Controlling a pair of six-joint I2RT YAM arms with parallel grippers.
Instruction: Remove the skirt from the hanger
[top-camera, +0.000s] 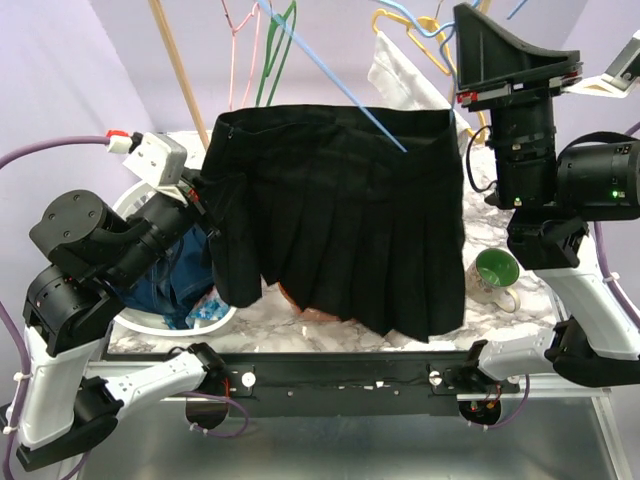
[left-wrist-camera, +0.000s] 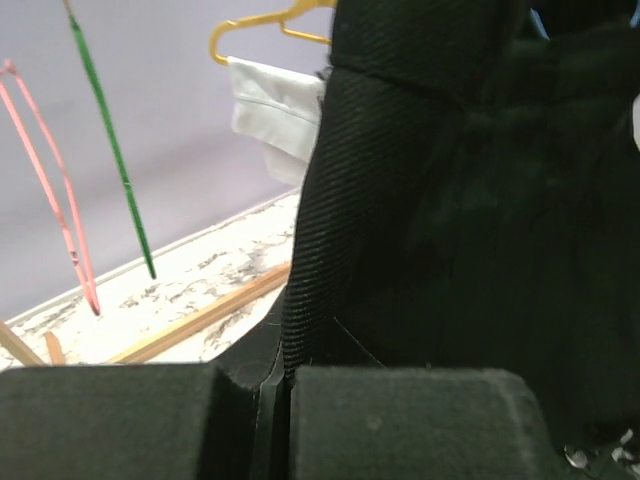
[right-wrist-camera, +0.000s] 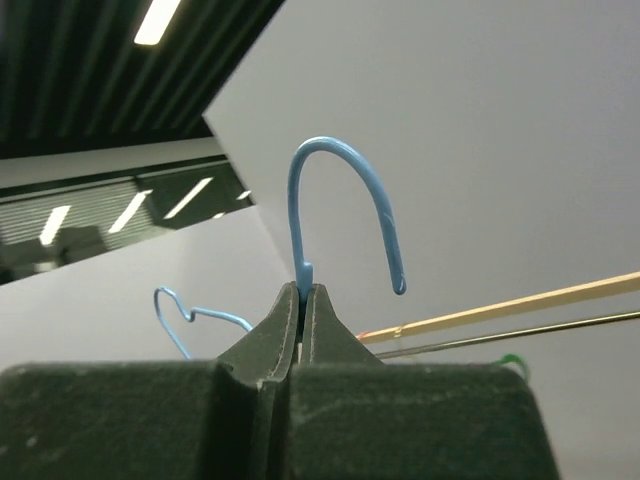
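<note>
Far left, over a white tub (top-camera: 150, 322) holding blue denim cloth (top-camera: 175, 272): left gripper (left-wrist-camera: 278, 385), jaws pinched flat on the left side edge of the skirt (top-camera: 340, 220), a fold of fabric running up between the pads. Centre: skirt, black, pleated, hanging spread above the marble table (top-camera: 270, 325); waistband uppermost, long axis running left to right, hem falling toward the arm bases. Across the waistband: one slanting bar of the blue hanger (top-camera: 340, 83); how it is fixed to the cloth cannot be made out. Right of the hem: green mug (top-camera: 495, 270), on the table, apart from the skirt. Upper right: right gripper (right-wrist-camera: 302, 300), raised, jaws closed on the hanger's neck just below its hook. Behind: white garment (left-wrist-camera: 275, 105) on a yellow hanger (left-wrist-camera: 225, 30). Governing relation: the skirt lies right of the left gripper and below-left of the right one. Only the left arm has cloth, so release likely means drawing along the waistband axis, away from the held hanger.
</note>
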